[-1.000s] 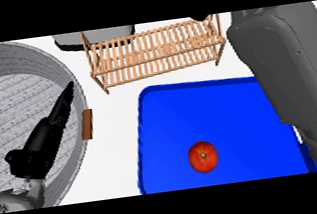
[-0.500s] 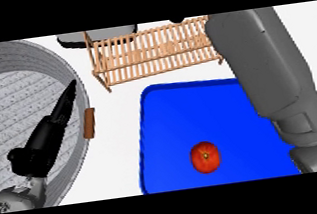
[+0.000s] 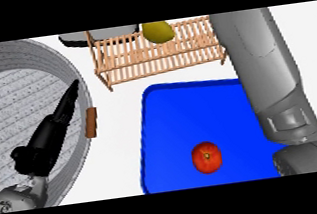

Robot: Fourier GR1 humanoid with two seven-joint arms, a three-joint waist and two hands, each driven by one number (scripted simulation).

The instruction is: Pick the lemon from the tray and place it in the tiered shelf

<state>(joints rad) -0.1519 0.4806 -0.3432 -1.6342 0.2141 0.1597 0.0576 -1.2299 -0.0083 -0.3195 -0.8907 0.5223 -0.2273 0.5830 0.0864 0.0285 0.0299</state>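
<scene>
Yellow-green lemon (image 3: pixel 157 31) seen up on the wooden tiered shelf (image 3: pixel 156 55), red tomato (image 3: pixel 207 156) left on the blue tray (image 3: pixel 175 127), left hand (image 3: pixel 49 134) stretched out with straight fingers, right hand hidden, can't tell its state.

The left hand (image 3: pixel 50 136) is lying over the big grey bowl (image 3: pixel 7 68), its black fingers straight and pointing up-right toward that bowl's rim. The right forearm (image 3: pixel 265 75) is stretching up the view's right side, well right of that bowl; its hand is not showing.
</scene>
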